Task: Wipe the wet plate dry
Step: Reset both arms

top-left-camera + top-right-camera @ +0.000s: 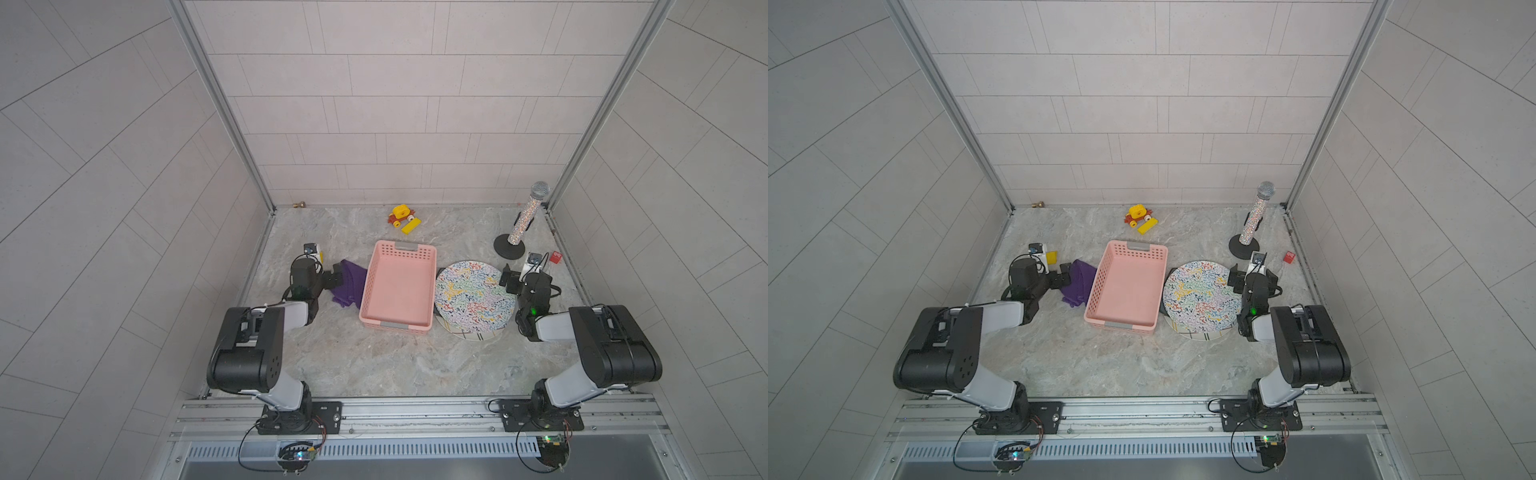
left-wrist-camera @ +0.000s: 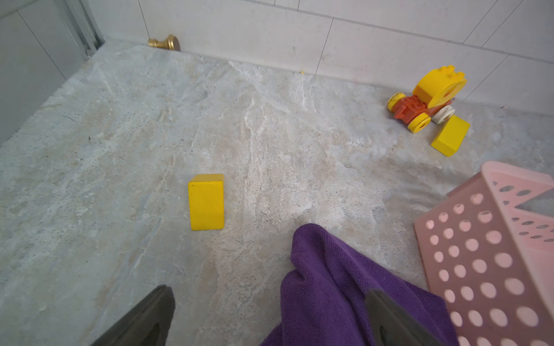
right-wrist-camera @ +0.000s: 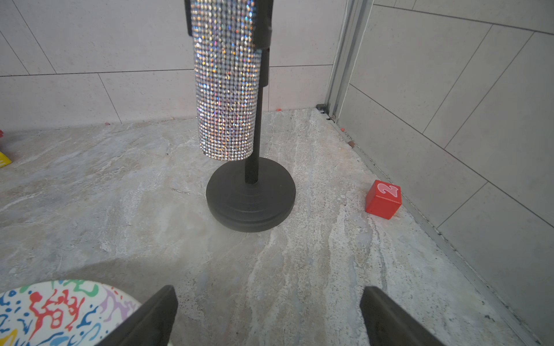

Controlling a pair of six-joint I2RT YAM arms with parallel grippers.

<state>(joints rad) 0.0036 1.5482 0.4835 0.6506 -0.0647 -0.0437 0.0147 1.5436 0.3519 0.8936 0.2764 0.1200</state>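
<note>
The patterned plate [image 1: 473,297] is recorded right of centre in both top views, just beside the pink basket [image 1: 399,328]. The right gripper [image 1: 509,279] is positioned at the plate's right rim, jaws spread wide, nothing held. The left gripper [image 1: 336,279] is found at the edge of the purple cloth [image 1: 352,286], left of the basket, jaws likewise wide.

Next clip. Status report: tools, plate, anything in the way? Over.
Both open, empty: left tool at purple cloth edge, right tool beside plate. Plate untouched. Between cloth and plate: pink basket.
</note>
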